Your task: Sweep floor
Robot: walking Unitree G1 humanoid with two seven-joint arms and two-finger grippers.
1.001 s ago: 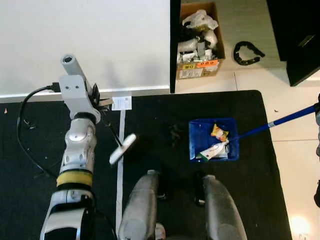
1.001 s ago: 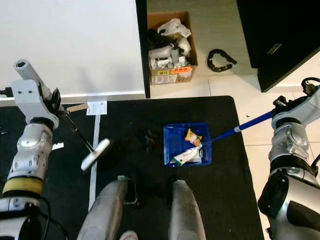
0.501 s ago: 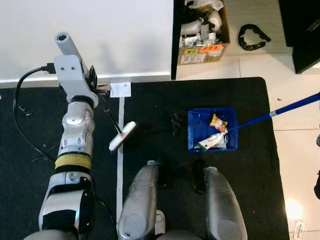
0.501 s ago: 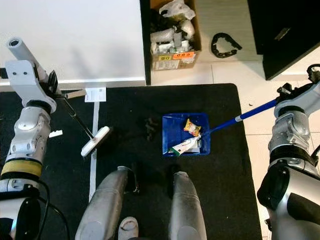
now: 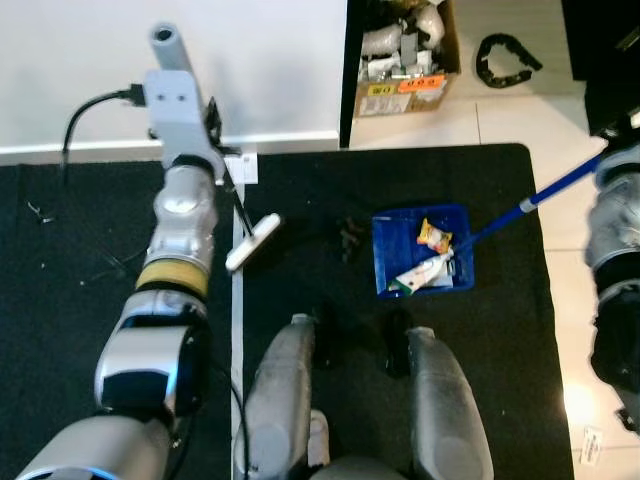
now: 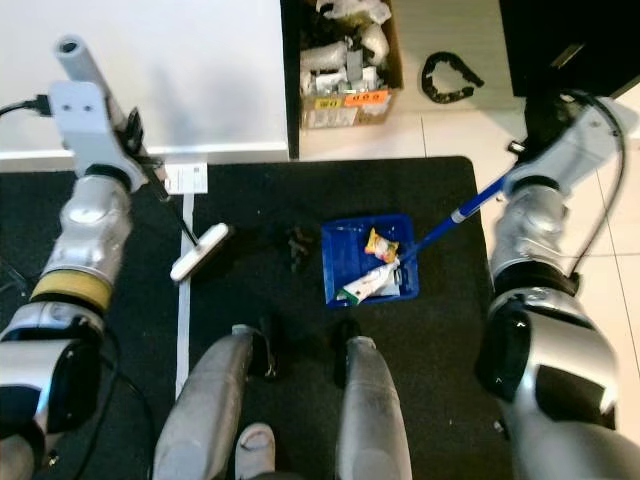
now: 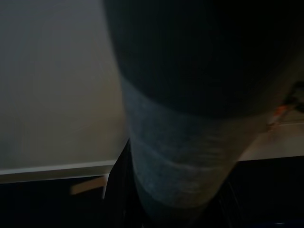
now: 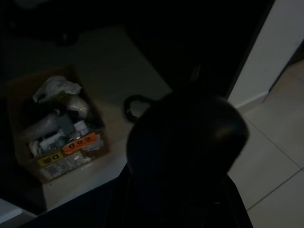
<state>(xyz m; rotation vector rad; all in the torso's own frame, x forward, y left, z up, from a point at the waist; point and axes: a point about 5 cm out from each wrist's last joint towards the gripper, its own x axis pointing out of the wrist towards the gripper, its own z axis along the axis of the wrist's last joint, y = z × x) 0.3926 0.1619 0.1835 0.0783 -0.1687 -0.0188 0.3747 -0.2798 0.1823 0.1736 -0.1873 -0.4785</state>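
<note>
The robot is standing on a black mat [image 6: 440, 340], working a two-tool sweep: its left arm is holding a small broom by a thin dark handle [image 6: 172, 212], and the white broom head [image 6: 199, 252] is resting on the mat beside a strip of white floor tape [image 6: 183, 330], angled toward the dustpan so that a push would carry debris that way. The left gripper [image 6: 140, 150] is sitting at the top of that handle near the white wall, and it is presumably clamping the handle, though the fingers are too hidden to tell. The right arm is reaching out to the upper end of a long blue handle [image 6: 455, 215], which is slanting down to the blue dustpan [image 6: 338, 262]; holding it from above is probably keeping the pan flat and steady on the mat as a target. Whether the right gripper [image 6: 530, 150] is clenched cannot be told. The dustpan is already carrying an orange snack wrapper [image 6: 380, 243] and a white tube-like packet [image 6: 362, 288]. A small dark clump of debris [image 6: 296, 247] is lying between broom head and pan, likely the next thing to be swept in. A cardboard box [image 6: 350, 65] of clutter is standing beyond the mat.
</note>
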